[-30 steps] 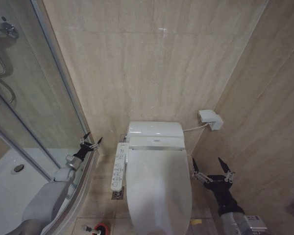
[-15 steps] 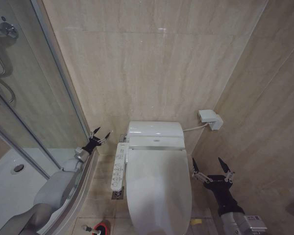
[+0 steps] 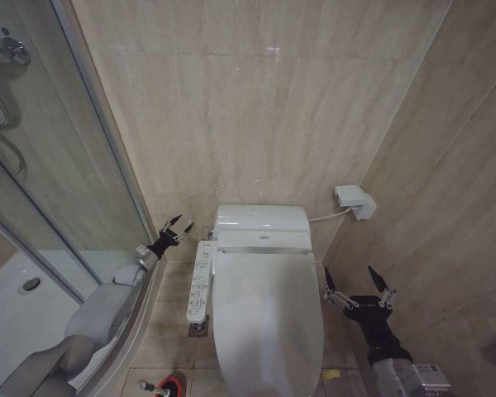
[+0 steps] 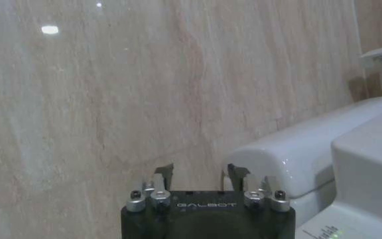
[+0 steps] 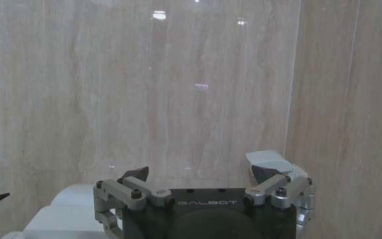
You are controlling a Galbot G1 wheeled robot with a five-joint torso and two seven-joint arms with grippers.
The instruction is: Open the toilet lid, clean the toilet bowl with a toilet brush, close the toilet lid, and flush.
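Nearest, at the bottom edge of the head view, the toilet brush (image 3: pixel 151 385) with its thin white handle stands in its small red cup holder (image 3: pixel 173 385) on the beige floor tiles (image 3: pixel 172 331), left of the toilet. The large glossy white plastic toilet lid (image 3: pixel 267 318) is shut down over the white ceramic toilet bowl (image 3: pixel 322 347), of which little more than the outer edge shows around the lid.

On the right, the right gripper (image 3: pixel 357 284) hangs just beside the lid's right edge, near the beige side wall (image 3: pixel 455 207); its two dark fingers (image 3: pixel 330 283) are spread wide apart with nothing between them. In the right wrist view the same gripper (image 5: pixel 203 174) stands spread before the tiled wall.

On the left, a long white control panel with buttons (image 3: pixel 201 280) runs along the lid's left side. Farther back, the left gripper (image 3: pixel 180 227) is raised between the glass shower screen (image 3: pixel 74 174) and the white tank housing (image 3: pixel 261 222) at the far end of the toilet. Its fingers (image 3: pixel 174 221) are parted and empty; in the left wrist view the gripper (image 4: pixel 202 172) points at the far wall with the tank housing close alongside.

Farther still, a small white box (image 3: pixel 354 201) is mounted on the wall, with a cable leading to the tank.
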